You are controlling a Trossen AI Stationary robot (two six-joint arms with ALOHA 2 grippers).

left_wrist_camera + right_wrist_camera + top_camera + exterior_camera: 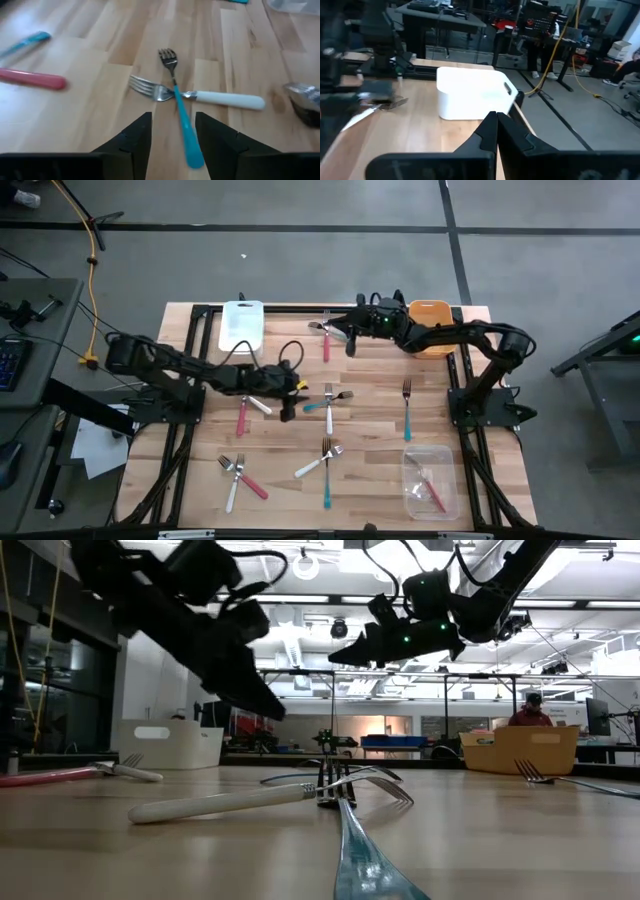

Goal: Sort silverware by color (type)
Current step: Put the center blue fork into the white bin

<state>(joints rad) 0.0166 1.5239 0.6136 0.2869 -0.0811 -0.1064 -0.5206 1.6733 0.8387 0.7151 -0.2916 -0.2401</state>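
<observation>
1. The left gripper (288, 412) is hanging over the middle of the table (380, 430) with its fingers (131, 141) spread apart, holding nothing.
2. Just ahead of those fingers, a teal fork (181, 111) is lying crossed over a white-handled fork (200, 95); a red-pink fork (242, 417) is lying right behind the gripper.
3. More forks are lying scattered nearer the front edge, and one red-pink fork (431, 491) is sitting in the clear bin (431, 482).
4. The right gripper (350, 343) is hovering by the far edge with its fingers (490, 131) pressed together, empty, pointing toward the white bin (472, 93), with another red-pink fork (326, 338) just beside it.
</observation>
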